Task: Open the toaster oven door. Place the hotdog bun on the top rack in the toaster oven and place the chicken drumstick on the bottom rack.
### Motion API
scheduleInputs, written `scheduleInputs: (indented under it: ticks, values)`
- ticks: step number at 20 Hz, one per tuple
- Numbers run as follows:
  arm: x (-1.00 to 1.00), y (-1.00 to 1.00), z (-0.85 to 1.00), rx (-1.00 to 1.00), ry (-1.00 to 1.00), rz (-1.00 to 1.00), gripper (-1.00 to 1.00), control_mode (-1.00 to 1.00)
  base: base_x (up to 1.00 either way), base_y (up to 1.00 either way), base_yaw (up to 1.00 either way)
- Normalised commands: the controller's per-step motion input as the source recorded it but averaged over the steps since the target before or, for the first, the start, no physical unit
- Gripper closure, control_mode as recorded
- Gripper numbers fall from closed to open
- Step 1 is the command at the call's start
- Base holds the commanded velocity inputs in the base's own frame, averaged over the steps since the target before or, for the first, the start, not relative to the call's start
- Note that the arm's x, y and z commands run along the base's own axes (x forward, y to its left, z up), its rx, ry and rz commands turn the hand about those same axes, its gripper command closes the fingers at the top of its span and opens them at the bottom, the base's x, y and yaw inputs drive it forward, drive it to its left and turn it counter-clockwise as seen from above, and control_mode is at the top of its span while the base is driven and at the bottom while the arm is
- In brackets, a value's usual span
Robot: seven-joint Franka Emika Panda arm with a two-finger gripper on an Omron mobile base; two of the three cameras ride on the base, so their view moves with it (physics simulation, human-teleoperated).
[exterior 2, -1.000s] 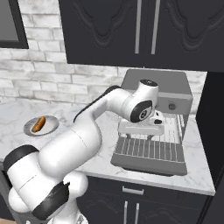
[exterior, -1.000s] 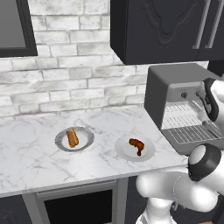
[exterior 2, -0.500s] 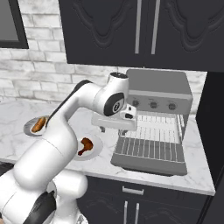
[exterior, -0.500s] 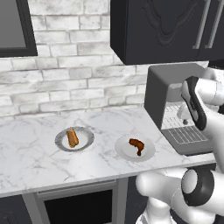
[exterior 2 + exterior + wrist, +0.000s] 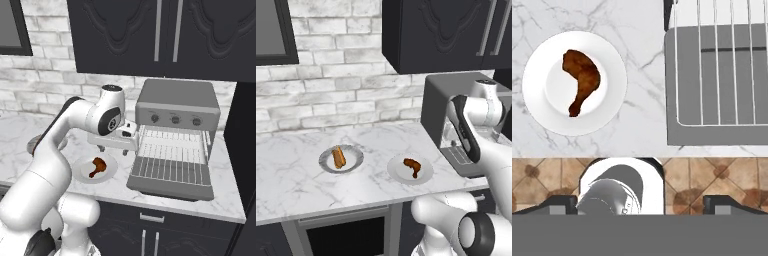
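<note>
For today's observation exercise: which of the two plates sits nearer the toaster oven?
The white round plate holding the curved reddish-brown drumstick; the bun's plate lies farther left.

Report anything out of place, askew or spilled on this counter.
Nothing stands out. The hotdog bun and the chicken drumstick each lie on their own plate, the toaster oven door lies folded down flat, and a wire rack is drawn out over it.

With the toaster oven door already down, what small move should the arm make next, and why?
Probably swing the open gripper on across the counter to the hotdog bun and come down over it. The toaster oven door lies flat with a rack drawn out, both foods sit on their plates, and the gripper holds nothing above the counter between the chicken drumstick and the toaster oven.
</note>
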Motion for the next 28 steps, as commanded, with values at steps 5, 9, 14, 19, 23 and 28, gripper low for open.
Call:
scheduleInputs:
  ticks: [5,9,14,19,23,28]
  values:
    - [0.0,0.22,0.0,0.0,0.0,0.01,-1.0,-1.0,0.0,0.0,0.0]
    - [0.0,0.32,0.0,0.0,0.0,0.01,-1.0,-1.0,0.0,0.0,0.0]
    - [0.0,0.38,0.0,0.0,0.0,0.01,-1.0,-1.0,0.0,0.0,0.0]
    - [0.0,0.28,0.0,0.0,0.0,0.0,-1.0,-1.0,0.0,0.0,0.0]
    - [0.0,0.18,0.0,0.0,0.0,0.0,-1.0,-1.0,0.0,0.0,0.0]
    - [0.0,0.14,0.0,0.0,0.0,0.0,-1.0,-1.0,0.0,0.0,0.0]
